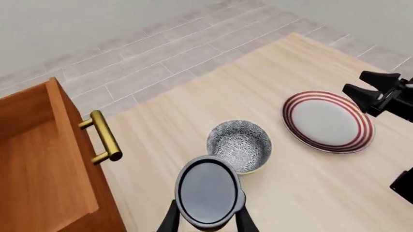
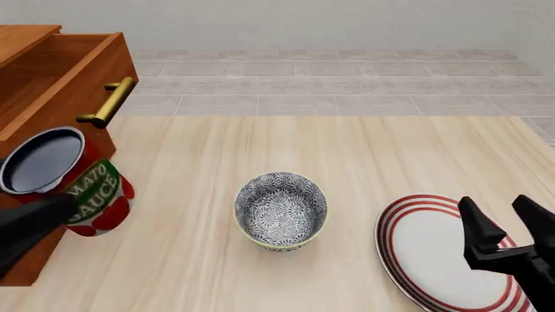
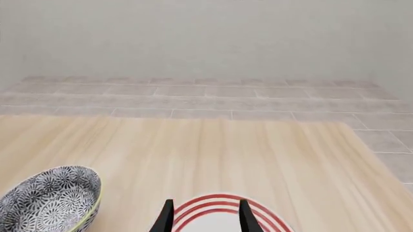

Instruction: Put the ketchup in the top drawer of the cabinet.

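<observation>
Front view: left gripper (image 2: 39,214) clamps the ketchup (image 2: 65,179), upright, near the tabletop's left edge; the open top drawer (image 2: 52,71) lies just beyond it.

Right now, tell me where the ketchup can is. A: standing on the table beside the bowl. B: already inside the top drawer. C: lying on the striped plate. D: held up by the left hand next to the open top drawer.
D: the left hand grips the ketchup can in the air beside the pulled-out top drawer, not yet inside it.
</observation>
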Tool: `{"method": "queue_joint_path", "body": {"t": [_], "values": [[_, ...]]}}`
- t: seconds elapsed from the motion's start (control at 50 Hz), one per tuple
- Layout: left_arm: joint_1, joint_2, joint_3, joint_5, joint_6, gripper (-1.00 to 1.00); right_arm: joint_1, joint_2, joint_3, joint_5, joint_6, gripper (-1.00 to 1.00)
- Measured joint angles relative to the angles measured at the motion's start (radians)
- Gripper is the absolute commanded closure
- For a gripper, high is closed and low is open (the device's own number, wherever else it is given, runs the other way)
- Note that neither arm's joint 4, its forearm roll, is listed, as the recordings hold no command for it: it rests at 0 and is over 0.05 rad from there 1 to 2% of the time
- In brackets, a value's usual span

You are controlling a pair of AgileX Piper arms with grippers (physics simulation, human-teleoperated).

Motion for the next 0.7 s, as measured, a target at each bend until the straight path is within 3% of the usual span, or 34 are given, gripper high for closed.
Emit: {"method": "queue_joint_path", "body": {"t": [0.14, 0.32, 0.7], "values": [[0.019, -0.022, -0.019, 0.030, -0.001, 1.00, 0.011, 0.079, 0.000, -0.084, -0.030, -1.00], [0.051, -0.037, -0.048, 0.045, 0.005, 1.00, 0.022, 0.107, 0.000, -0.120, -0.070, -1.00], [0.080, -0.106, -0.003, 0.026, 0.046, 1.00, 0.025, 0.176, 0.000, -0.189, -0.100, -1.00]]}}
